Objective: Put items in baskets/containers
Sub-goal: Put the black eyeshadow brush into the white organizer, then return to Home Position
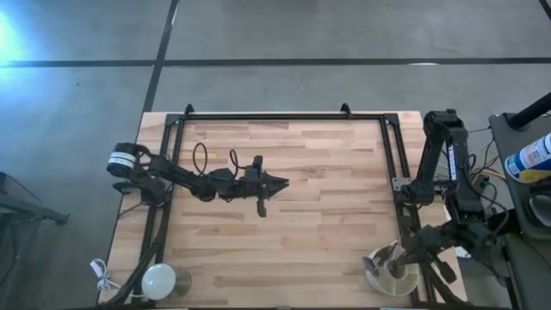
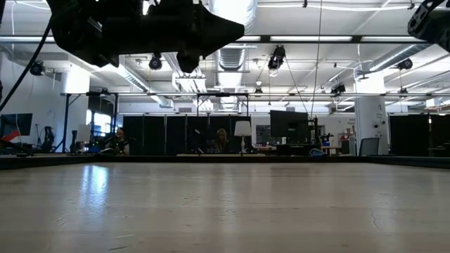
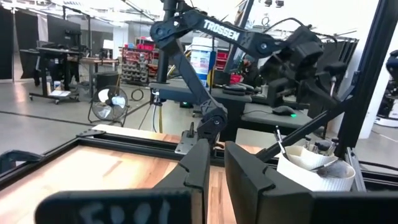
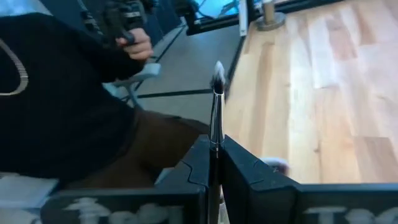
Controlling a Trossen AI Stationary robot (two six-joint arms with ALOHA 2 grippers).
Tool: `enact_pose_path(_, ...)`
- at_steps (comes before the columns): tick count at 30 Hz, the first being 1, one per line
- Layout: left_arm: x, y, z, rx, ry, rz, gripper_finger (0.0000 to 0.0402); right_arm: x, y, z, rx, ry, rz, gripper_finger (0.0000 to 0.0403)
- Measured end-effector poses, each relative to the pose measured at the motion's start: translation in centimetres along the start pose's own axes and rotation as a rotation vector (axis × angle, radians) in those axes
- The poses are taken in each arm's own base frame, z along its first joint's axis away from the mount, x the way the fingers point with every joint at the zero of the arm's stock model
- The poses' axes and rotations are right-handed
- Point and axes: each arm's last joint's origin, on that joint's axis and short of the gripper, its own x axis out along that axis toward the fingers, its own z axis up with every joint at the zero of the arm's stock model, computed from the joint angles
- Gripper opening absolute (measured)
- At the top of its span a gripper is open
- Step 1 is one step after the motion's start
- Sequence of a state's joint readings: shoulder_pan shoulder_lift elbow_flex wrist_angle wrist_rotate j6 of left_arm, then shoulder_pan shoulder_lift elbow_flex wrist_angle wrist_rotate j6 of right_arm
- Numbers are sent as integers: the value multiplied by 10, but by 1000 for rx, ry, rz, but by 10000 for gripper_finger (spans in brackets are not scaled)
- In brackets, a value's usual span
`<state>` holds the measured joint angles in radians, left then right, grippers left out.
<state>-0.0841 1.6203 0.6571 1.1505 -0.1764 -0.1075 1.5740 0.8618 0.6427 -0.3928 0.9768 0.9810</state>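
Observation:
My right gripper [image 4: 213,158] is shut on a thin makeup brush [image 4: 216,115] and hovers over the tub [image 1: 405,282] at the table's near right corner. The round cream tub [image 3: 323,177] stands on the table, and brush handles [image 3: 280,142] lean out of it. My left gripper [image 1: 282,182] floats high above the middle of the table, slightly open and empty, pointing toward the right side [image 3: 217,171]. My right gripper pinches the brush by its dark handle [image 4: 214,146] between the two fingers. The brush lies along the fingers, and its pale bristle head [image 4: 217,74] sticks out past their tips. The fingers point about level toward the table's left side. The brush is lifted clear.
A white glossy dome [image 1: 159,278] with a white cord [image 1: 103,274] sits at the near left corner. A black frame [image 1: 284,116] rims the wooden table. A person in dark clothes [image 4: 56,93] is close to the near edge. Bare wood lies between the arms.

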Motion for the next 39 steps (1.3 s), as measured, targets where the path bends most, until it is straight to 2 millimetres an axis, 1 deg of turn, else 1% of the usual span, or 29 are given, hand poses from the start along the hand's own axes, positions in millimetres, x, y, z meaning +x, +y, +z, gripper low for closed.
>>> enact_pose_path(5,0,0,0,-10,0,0,45,8,0,-13,-12,19,-70,13)
enact_pose_path(9,0,0,0,-35,1,0,45,11,-2,-20,-18,36,-108,15)
enact_pose_path(18,0,-1,-2,-45,20,0,45,11,-2,-20,-4,36,-109,75)
enact_pose_path(24,0,-1,-3,-44,31,2,45,11,-1,-20,7,43,-104,89)
enact_pose_path(27,-1,0,-4,-45,33,2,45,11,-1,-20,13,47,-98,86)
enact_pose_path(30,-1,0,-5,-46,42,3,45,10,-2,-18,22,48,-92,74)
enact_pose_path(36,-2,0,-9,-40,77,6,45,12,-9,-7,39,21,-118,37)
enact_pose_path(39,-2,0,-9,-40,85,-18,45,16,-14,0,19,47,-123,15)
